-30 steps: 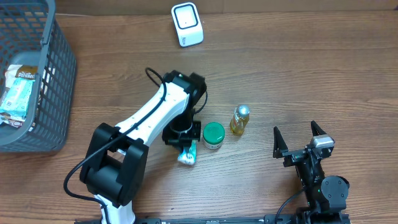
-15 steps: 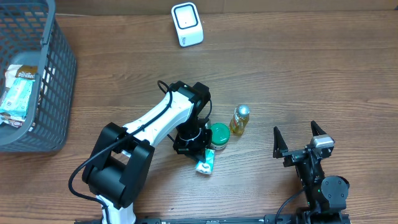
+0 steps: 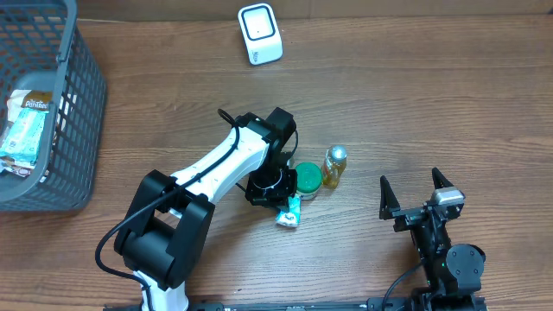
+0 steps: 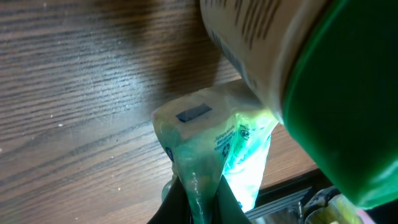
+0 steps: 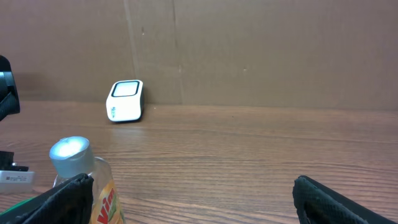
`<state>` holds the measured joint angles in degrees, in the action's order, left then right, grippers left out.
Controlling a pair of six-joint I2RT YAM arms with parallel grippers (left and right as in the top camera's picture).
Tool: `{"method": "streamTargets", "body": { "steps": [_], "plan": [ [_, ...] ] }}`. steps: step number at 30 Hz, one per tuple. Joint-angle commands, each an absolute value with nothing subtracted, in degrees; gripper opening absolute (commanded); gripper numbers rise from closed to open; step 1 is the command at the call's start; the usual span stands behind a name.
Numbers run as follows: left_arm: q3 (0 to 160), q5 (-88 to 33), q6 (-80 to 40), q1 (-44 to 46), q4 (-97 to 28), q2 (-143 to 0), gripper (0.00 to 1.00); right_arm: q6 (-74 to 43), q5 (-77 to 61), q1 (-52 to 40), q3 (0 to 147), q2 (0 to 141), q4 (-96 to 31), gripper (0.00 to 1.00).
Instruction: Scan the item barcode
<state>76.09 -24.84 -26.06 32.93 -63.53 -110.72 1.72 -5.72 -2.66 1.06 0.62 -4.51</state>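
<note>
My left gripper (image 3: 281,197) is shut on a green and white plastic packet (image 3: 289,212), pinched by one edge just above the table. In the left wrist view the packet (image 4: 214,140) stands up from my black fingertips (image 4: 177,202), and a small blue mark shows on its top. A jar with a green lid (image 3: 308,180) presses against the packet's right side and fills that view's right part (image 4: 336,93). The white barcode scanner (image 3: 260,34) stands at the table's far edge, also seen in the right wrist view (image 5: 125,99). My right gripper (image 3: 415,195) rests open at the near right, holding nothing.
A small yellow bottle with a silver cap (image 3: 333,166) stands just right of the jar, close to my right gripper's left finger (image 5: 65,199). A grey mesh basket (image 3: 82,121) with packaged goods sits at the far left. A brown wall rises behind the scanner.
My left gripper swung right with the packet, still at the jar's left side. The jar has shifted a little right, towards the bottle. The right arm stayed still.
</note>
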Motion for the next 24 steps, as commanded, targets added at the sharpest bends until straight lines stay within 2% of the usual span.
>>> {"method": "streamTargets", "body": {
  "steps": [1,6,11,19,23,24],
  "plan": [
    [76.1,-25.1,-28.6,32.9,-63.6,-110.7,0.05,2.0,-5.7,-2.5,0.4,0.2,-4.3,1.00],
    [76.1,-22.2,-28.3,32.1,-65.2,-110.7,0.04,2.0,-5.7,-2.5,0.4,0.2,-4.3,1.00],
    [76.1,-14.3,-28.3,29.8,-68.5,-110.7,0.05,2.0,-5.7,-2.5,0.4,0.2,-4.3,1.00],
    [76.1,1.2,-31.4,28.3,-66.8,-110.7,0.05,2.0,-5.7,-2.5,0.4,0.2,-4.3,1.00],
    [76.1,3.2,-31.4,28.5,-63.6,-110.7,0.10,2.0,-5.7,-2.5,0.4,0.2,-4.3,1.00],
    [76.1,3.2,-31.4,28.5,-62.7,-110.7,0.15,2.0,-5.7,-2.5,0.4,0.2,-4.3,1.00]
  ]
}}
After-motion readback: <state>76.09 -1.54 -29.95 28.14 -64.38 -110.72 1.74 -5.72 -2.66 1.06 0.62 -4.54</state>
